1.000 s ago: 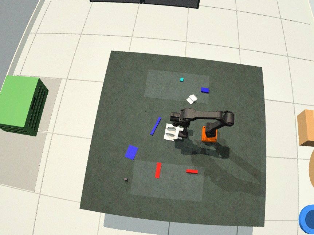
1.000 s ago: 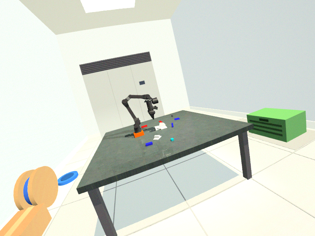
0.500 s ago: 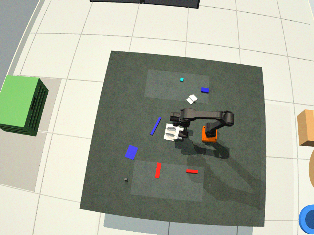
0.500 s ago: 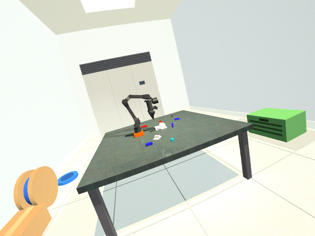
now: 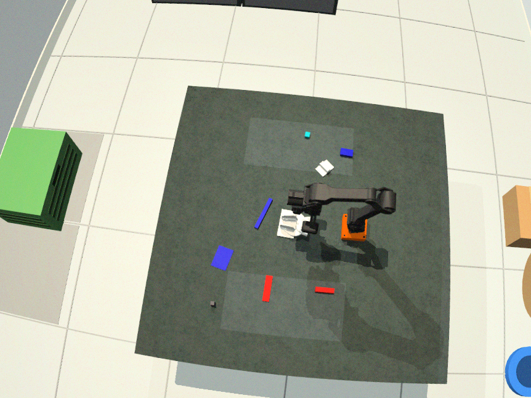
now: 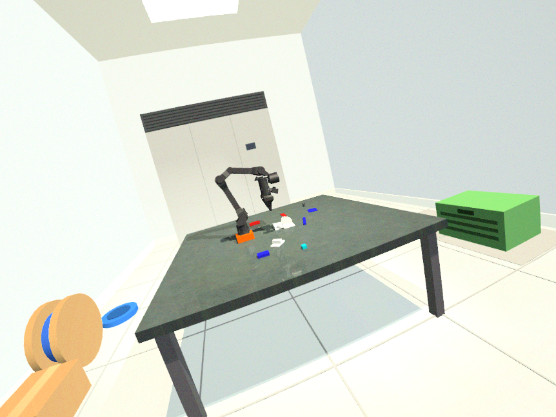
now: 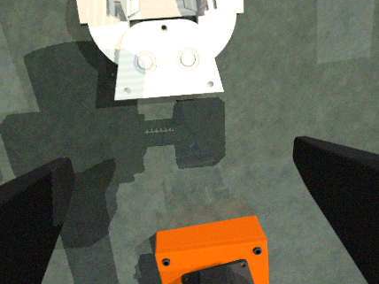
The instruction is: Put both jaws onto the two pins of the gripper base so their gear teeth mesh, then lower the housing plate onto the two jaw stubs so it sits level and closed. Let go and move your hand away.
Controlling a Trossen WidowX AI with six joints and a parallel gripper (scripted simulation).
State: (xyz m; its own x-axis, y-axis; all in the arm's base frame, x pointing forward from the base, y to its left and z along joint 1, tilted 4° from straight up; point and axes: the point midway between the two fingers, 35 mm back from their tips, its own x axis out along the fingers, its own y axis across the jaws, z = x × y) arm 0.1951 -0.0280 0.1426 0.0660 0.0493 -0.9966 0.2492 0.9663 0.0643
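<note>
White plate (image 7: 170, 78) observed on the two jaws (image 5: 288, 223) (image 7: 226, 33), near the orange base (image 5: 353, 239) (image 6: 245, 237) (image 7: 208, 236); claw (image 5: 312, 227) (image 6: 270, 210) (image 7: 185, 157) above the table (image 5: 199, 150) (image 6: 324, 250), fingers wide apart, nothing held

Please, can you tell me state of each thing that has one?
Gripper: open, holding nothing.
Housing plate: over the jaws, seemingly level.
Jaws: partly under plate.
Gear teeth: hidden, meshing cannot be told.
Ceiling light: lit.

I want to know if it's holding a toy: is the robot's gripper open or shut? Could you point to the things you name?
Open. The wrist view shows the gripper (image 6: 270, 210) (image 7: 185, 157) with its two dark fingers wide apart and nothing between them.
</note>
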